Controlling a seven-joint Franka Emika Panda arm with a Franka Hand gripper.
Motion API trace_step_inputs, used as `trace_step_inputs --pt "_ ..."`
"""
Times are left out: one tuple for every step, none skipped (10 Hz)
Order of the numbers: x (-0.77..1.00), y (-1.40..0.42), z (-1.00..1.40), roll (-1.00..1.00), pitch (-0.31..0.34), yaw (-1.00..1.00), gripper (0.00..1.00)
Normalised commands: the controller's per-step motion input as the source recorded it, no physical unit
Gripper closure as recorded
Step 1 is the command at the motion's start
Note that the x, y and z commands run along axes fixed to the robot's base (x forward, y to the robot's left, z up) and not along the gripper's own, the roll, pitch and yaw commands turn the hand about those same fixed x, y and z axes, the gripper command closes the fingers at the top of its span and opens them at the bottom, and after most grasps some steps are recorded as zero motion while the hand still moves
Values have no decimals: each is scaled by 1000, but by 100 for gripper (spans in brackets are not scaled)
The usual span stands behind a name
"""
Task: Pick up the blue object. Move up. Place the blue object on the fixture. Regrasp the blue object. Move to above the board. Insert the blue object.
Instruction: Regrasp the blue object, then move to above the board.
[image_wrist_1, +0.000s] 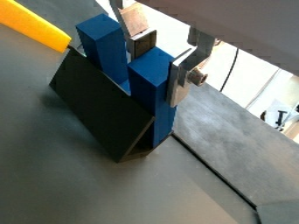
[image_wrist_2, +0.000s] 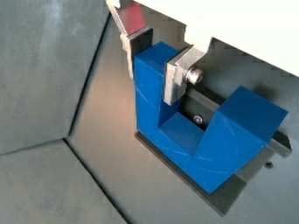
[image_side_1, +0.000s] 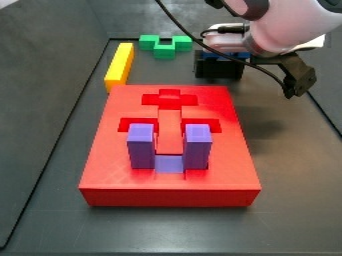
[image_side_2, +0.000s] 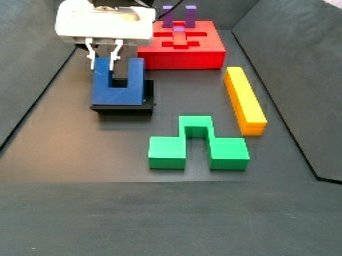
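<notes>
A robot arm works over a dark table (image_side_2: 54, 140). The gripper (image_side_2: 104, 66) is at one side of the work area, directly over the fixture (image_side_2: 123, 104), a small black holder. The blue object (image_side_2: 118, 84), a U-shaped block, stands on the fixture with its two prongs pointing up and its bridge at the bottom.

In both wrist views the silver fingers (image_wrist_2: 179, 74) straddle one prong of the blue object (image_wrist_2: 193, 127), one plate on the prong's inner face inside the U, its partner on the outer face. They appear closed against that prong, though true contact is hard to confirm. The blue object (image_wrist_1: 128, 66) stands upright in the black fixture (image_wrist_1: 100, 109), which holds it so it can be gripped afresh.

The red board (image_side_1: 167, 150) lies well apart in the middle of the table, already carrying a purple U-shaped block (image_side_1: 163, 145). A yellow bar (image_side_2: 245, 98) and a green block (image_side_2: 195, 148) lie on the table, untouched. This looks like the regrasp step, with insertion still ahead.
</notes>
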Motion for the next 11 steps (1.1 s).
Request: trace_step_inputs --pt "0 0 0 0 0 0 100" --pt "0 0 0 0 0 0 100" --pt "0 0 0 0 0 0 100" --pt "0 0 1400 0 0 0 100" --pt "8 -5 1400 -89 -6 -55 100" --pt "-5 -1 1400 -149 4 -78 100" --pt "-21 22 1400 -124 8 -53 100" --pt "-19 11 1400 -88 34 -46 100" --pt "-16 15 1400 -32 68 -30 100" --pt "-10 -5 1400 -12 77 -15 100" --pt "11 -4 694 -7 86 3 100"
